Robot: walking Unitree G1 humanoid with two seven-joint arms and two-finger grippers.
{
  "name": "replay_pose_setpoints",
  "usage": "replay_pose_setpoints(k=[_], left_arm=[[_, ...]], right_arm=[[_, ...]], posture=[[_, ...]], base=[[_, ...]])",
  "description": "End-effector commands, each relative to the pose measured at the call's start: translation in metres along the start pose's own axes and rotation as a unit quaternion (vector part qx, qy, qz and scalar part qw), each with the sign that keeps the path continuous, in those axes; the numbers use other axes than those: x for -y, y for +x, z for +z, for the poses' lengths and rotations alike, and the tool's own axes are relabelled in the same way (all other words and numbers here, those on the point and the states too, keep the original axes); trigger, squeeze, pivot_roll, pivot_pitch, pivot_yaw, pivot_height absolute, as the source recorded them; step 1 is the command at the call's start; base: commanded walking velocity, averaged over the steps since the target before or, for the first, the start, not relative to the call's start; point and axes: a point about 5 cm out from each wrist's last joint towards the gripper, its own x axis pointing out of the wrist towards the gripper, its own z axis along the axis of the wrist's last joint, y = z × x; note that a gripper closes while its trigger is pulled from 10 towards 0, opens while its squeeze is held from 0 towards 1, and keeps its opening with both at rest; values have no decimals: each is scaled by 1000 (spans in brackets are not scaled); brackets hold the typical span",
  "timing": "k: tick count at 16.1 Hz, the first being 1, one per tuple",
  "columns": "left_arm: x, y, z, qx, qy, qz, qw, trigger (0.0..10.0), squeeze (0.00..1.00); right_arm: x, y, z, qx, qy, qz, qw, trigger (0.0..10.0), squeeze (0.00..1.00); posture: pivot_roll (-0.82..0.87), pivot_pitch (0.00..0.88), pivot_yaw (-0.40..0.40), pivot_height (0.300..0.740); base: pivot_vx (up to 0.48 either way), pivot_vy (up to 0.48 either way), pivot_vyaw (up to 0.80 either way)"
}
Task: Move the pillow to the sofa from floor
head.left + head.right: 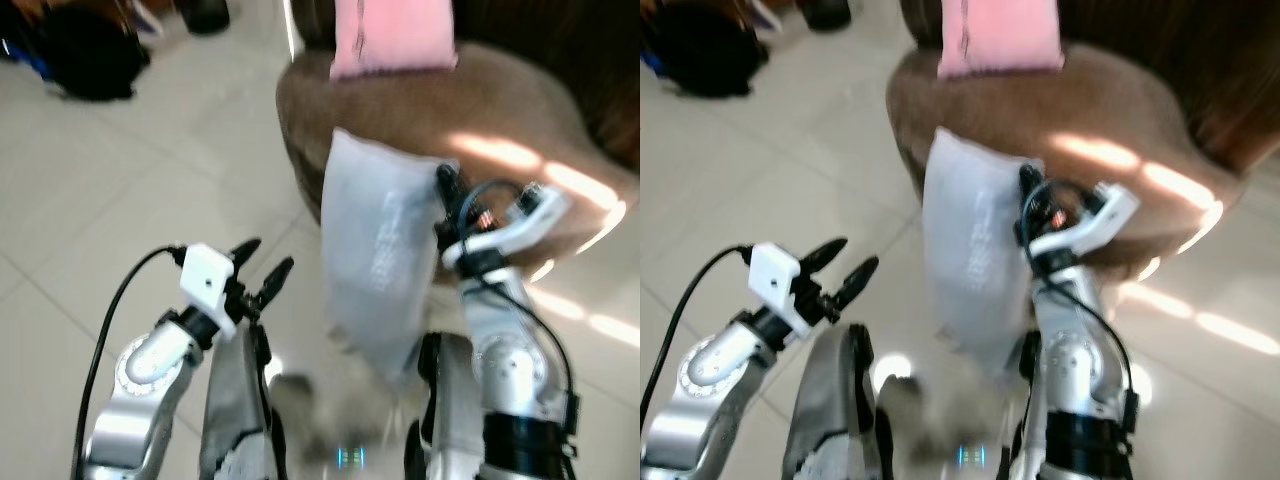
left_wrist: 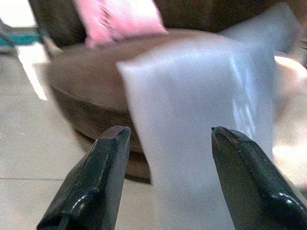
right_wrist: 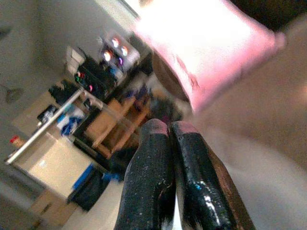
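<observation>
- Left eye view puts the brown sofa [image 1: 470, 130] across the upper right of the frame, its rounded seat edge curving down toward the middle; sunlit patches lie on the seat at the right.
- Pale tiled floor [image 1: 120, 190] fills the left half and lower part of the frame, open and bare from the sofa's front edge out to a dark bag [image 1: 90, 55] in the upper left corner.
- The pillow [image 1: 385, 260], white and long, hangs nearly upright from the right pincer at centre frame, in front of the sofa, its lower end off the floor, slightly blurred.
- A pink cushion [image 1: 392, 38] rests on the sofa seat at the top centre, above the pillow and apart from it.
- The right pincer [image 1: 447, 190] sits at the pillow's upper right edge, just right of centre; in the right wrist view its two black fingers [image 3: 153, 177] are pressed together, holding the pillow.
- The left pincer [image 1: 262, 270] hangs in the lower left-centre of the frame, over bare floor just left of the pillow, fingers spread apart and holding nothing; in the left wrist view the pillow [image 2: 201, 134] shows beyond the gap between them.
- Shelving with coloured clutter [image 3: 91, 110] shows blurred at the left of the right wrist view.
</observation>
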Motion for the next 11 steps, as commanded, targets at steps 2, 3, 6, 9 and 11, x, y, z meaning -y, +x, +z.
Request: replay_pose_setpoints(k=[2, 3, 6, 9, 11], left_arm=[[-6, 14, 8, -4, 36, 44, 998, 10000, 0], [-10, 27, 16, 11, 39, 58, 997, 10000, 0], [-10, 43, 26, 42, 33, 78, 996, 10000, 0], [-7, 45, 21, 33, 36, 92, 995, 10000, 0], [-11, 43, 17, 24, 44, 103, 993, 10000, 0]], right_arm=[[5, -11, 0, -5, -22, -73, 997, 10000, 0], [7, -11, 4, -26, -40, -82, 995, 10000, 0], [10, -10, 12, -20, -110, -88, 990, 10000, 0], [9, -13, 9, -41, -128, -96, 986, 10000, 0], [10, -14, -13, -104, -171, -67, 978, 10000, 0]], posture=[[-22, 29, 71, 495], [-42, 9, 78, 495], [-72, 0, 88, 515], [-63, 0, 60, 545], [-50, 0, 46, 560]], base=[[0, 0, 0], [0, 0, 0], [0, 0, 0], [0, 0, 0], [0, 0, 0]])
